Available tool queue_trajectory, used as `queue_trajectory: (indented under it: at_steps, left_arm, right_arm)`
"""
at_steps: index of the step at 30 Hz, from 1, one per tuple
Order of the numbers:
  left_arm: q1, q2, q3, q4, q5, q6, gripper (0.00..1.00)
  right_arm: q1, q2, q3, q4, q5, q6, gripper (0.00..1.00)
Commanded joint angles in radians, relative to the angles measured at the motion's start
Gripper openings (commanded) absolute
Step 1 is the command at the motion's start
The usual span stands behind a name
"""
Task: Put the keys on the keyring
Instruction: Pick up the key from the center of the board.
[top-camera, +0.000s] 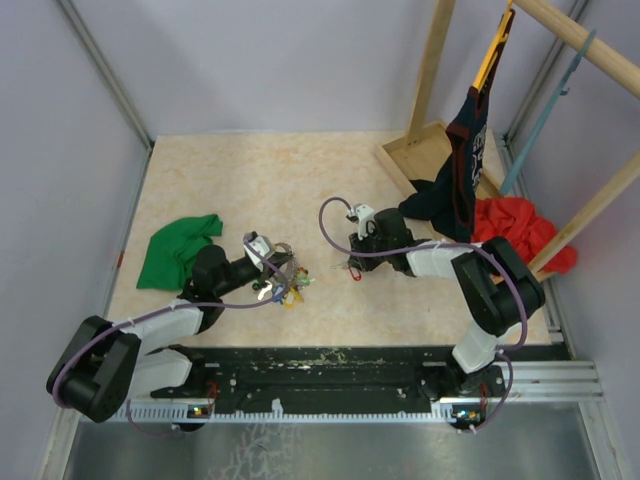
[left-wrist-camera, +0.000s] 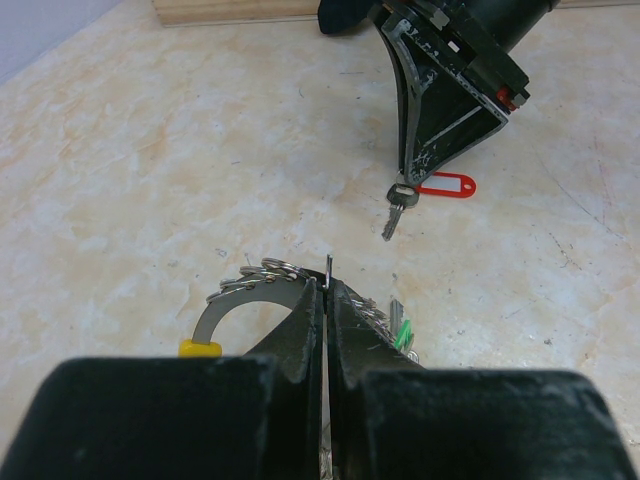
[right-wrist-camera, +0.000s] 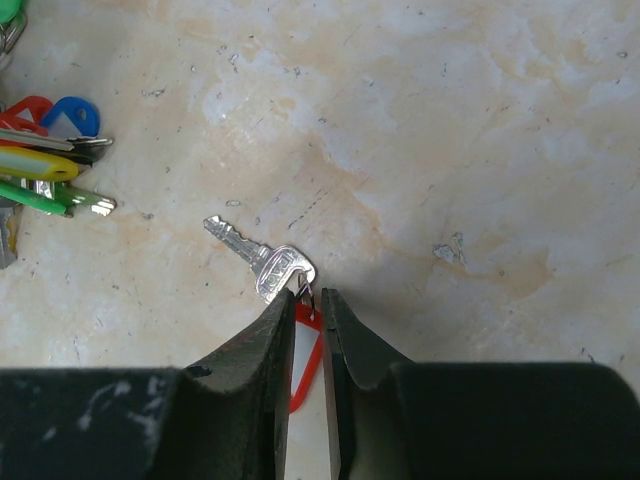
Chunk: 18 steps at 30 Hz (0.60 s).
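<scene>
A silver key (right-wrist-camera: 270, 268) with a red tag (right-wrist-camera: 308, 350) lies flat on the table. My right gripper (right-wrist-camera: 310, 298) is down over it, its jaws drawn close on the small split ring and the top of the tag. The left wrist view shows that key (left-wrist-camera: 398, 205) at the right gripper's fingertips (left-wrist-camera: 408, 180). My left gripper (left-wrist-camera: 328, 285) is shut on the thin grey keyring (left-wrist-camera: 240, 300), which carries small rings and yellow and green tags. In the top view the left gripper (top-camera: 283, 268) holds the keyring (top-camera: 287, 287) left of the right gripper (top-camera: 355, 268).
The keyring's bunch of green, yellow, blue and red tagged keys (right-wrist-camera: 50, 170) lies to the left in the right wrist view. A green cloth (top-camera: 178, 250) lies at the left. A dark garment (top-camera: 450, 190), a red cloth (top-camera: 520, 235) and a wooden frame (top-camera: 420, 150) stand at the back right.
</scene>
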Motion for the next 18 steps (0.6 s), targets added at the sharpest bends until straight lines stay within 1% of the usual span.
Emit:
queue_trajectory:
  at_steps: [1,11,18]
  left_arm:
    - [0.002,0.003,0.025,0.023,0.018,-0.008,0.0]
    - [0.003,0.0,0.023,0.022,0.016,-0.007,0.0]
    - [0.003,0.002,0.024,0.022,0.016,-0.008,0.0]
  right_arm:
    - [-0.006,-0.055,0.02,-0.027,-0.014,0.0,0.18]
    - [-0.006,-0.029,0.035,-0.039,-0.016,0.001,0.18]
    - [-0.005,-0.026,0.042,-0.055,-0.01,0.003,0.14]
